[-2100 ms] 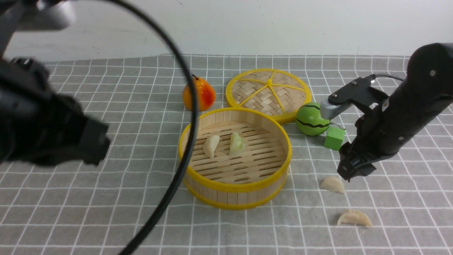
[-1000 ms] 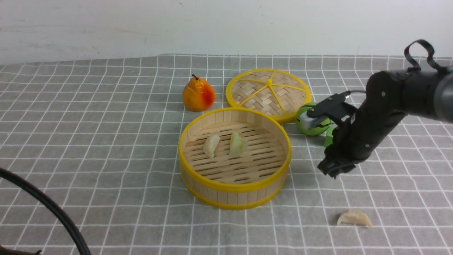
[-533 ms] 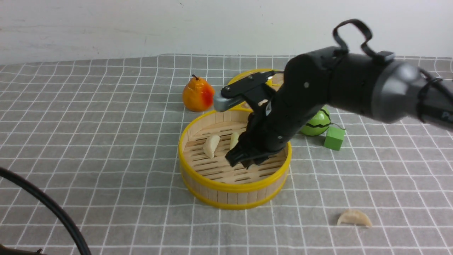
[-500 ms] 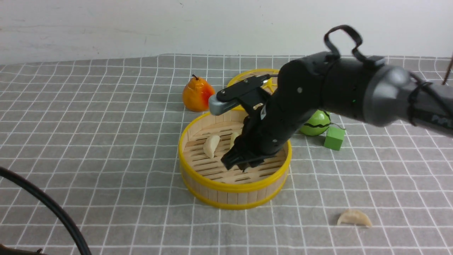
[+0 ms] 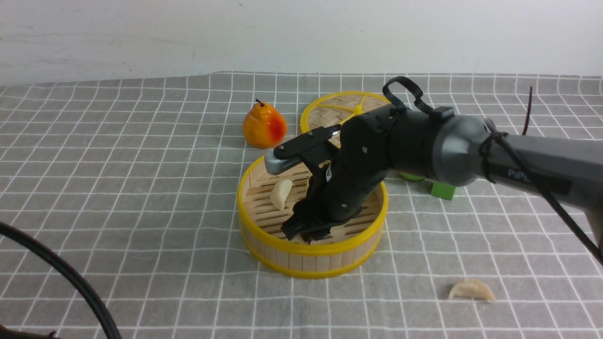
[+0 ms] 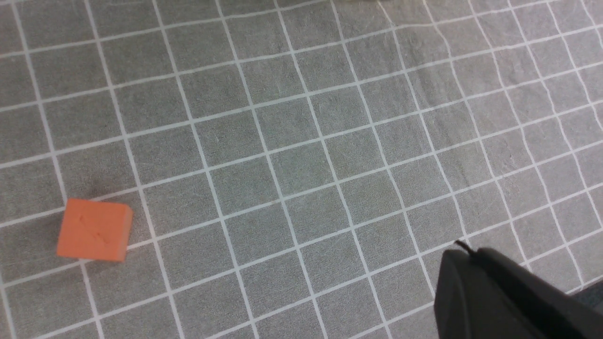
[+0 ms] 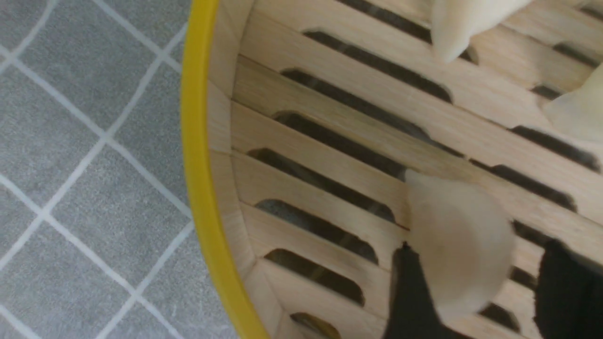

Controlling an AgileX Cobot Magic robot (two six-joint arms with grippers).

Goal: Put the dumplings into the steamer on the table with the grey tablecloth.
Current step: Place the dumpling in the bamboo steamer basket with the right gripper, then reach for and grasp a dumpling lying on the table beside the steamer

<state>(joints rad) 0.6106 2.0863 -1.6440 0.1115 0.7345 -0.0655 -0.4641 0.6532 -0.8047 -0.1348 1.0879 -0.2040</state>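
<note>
The step in hand looks like the release of one dumpling inside the steamer. The right gripper is down inside the steamer, close to its near wall. The right wrist view shows its two dark fingers standing wider than the dumpling. One finger touches the dumpling's edge; the other stands clear, with bare slat showing between. The dumpling appears to lie on the slatted floor, so it seems let go rather than held.

Two other dumplings lie deeper in the steamer, away from that wall. The last dumpling lies on the grey tablecloth, well outside the steamer, to the robot's right of it and nearer the robot.

The next move probably calls for a straight lift clear of the yellow rim, jaws kept wide so nothing is dragged along. After that comes a reach out from the steamer to the last dumpling, with the jaws set across its crescent.

Only a dark part of the left gripper shows, over bare cloth near an orange cube, with the steamer out of that view. Its jaws are closed.

White lettering on the right arm's grey link begins "PiP"; the rest cannot be read. No other writing shows.
</note>
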